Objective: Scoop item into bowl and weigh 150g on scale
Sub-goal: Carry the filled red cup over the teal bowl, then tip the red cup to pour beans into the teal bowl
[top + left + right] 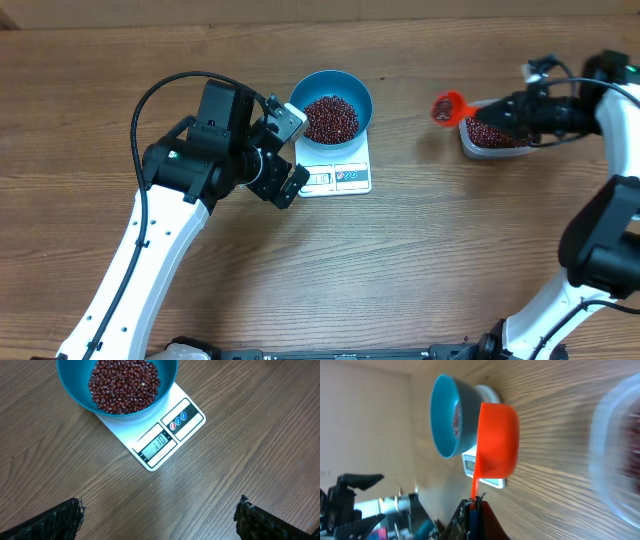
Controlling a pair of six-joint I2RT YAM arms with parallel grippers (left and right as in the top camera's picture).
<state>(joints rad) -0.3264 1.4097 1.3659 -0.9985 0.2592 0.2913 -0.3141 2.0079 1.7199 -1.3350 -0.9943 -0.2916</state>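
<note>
Beans [330, 118], tiny and maroon, heap in the blue bowl [352, 85]; left pincer [292, 152] wide, right pincer [475, 505] clamps the red scoop [497, 440].

Dark maroon beans [330, 118] fill a bright blue round bowl [358, 95] on a white scale [352, 176]; orange-red plastic scoop [447, 106]; brown wood-grain tabletop [420, 250].

One blue bowl [330, 78], one white kitchen scale [340, 178], one red scoop [449, 106], one clear plastic tub [490, 151], two heaps of red-brown beans [331, 118], one ahead of the left gripper [295, 152], one under the right gripper [476, 502], two grippers
</note>
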